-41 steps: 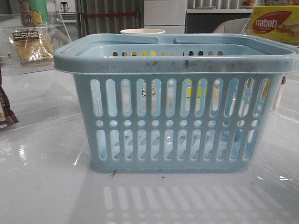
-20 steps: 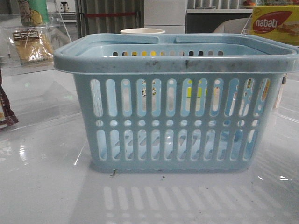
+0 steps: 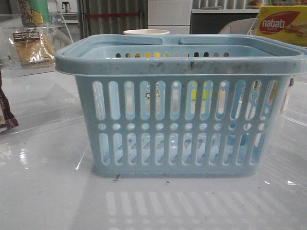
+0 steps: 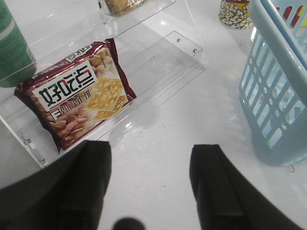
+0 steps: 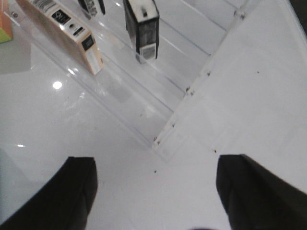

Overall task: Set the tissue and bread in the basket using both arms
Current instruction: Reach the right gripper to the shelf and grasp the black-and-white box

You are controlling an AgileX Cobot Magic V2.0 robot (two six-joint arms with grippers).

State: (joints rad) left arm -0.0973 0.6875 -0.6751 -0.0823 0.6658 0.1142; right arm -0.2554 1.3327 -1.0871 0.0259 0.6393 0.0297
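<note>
Two tools stand wide with nothing between their fingers: the left tool (image 4: 149, 187) above the white surface (image 4: 158, 139) near a maroon packet (image 4: 76, 100), the right tool (image 5: 156, 191) before a clear acrylic shelf (image 5: 192, 81) bearing the black-and-white tissue (image 5: 142, 28). Centre sits the basket (image 3: 180, 122); the bread (image 3: 32, 45) rests far left behind it.

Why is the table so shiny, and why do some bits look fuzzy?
Front view: the glossy white table mirrors the basket, so its slots show as pale stripes below it. Left wrist view: the maroon packet is sharp, while the left gripper fingers are dark and blurry, too close. Right wrist view: a bright glare dot shines beside the clear shelf.
</note>
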